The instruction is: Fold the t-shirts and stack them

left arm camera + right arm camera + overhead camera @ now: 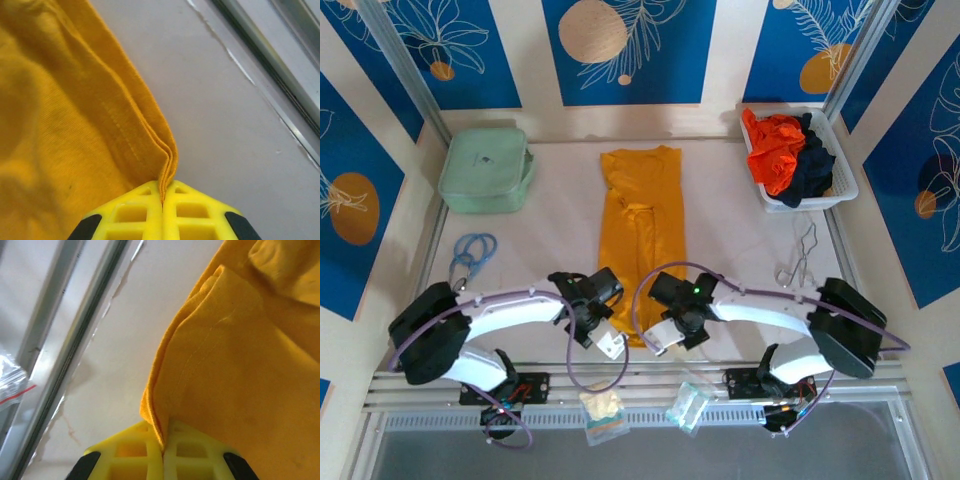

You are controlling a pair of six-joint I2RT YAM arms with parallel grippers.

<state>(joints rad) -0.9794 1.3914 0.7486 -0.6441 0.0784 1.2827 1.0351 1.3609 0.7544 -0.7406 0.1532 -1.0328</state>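
At the far left of the table [740, 230] sits a mint-green zipped case [485, 170], with a loop of blue cord [472, 255] lying nearer the arms. The left gripper [608, 343] is positioned at the near-left corner of the golden-yellow t-shirt [642, 220]. In the left wrist view, this gripper [162, 192] is clamped on the shirt: its yellow fingers [130, 212] are pressed together with the layered, stitched hem pinched in the seam between them. The cloth [65, 125] spreads up and to the left from the grip point, and bare table lies to the right. The shirt lies at the centre of the table as a long narrow strip, with its sides folded inward and its collar end towards the far wall. The right gripper [665, 338] is at the near-right corner of the same shirt. In the right wrist view, this gripper [162, 432] is likewise closed on the fabric: a folded edge enters between the fingers [195, 450], and the cloth [250, 365] rises up and to the right. Two clear packets [603, 410] [688, 405] lie at the near edge between the arm bases. Further right, a thin wire object [800, 255] lies on the table. In the far right corner, a white basket [845, 185] holds the orange-red t-shirt [772, 150] and the navy t-shirt [812, 165], both crumpled and touching each other.
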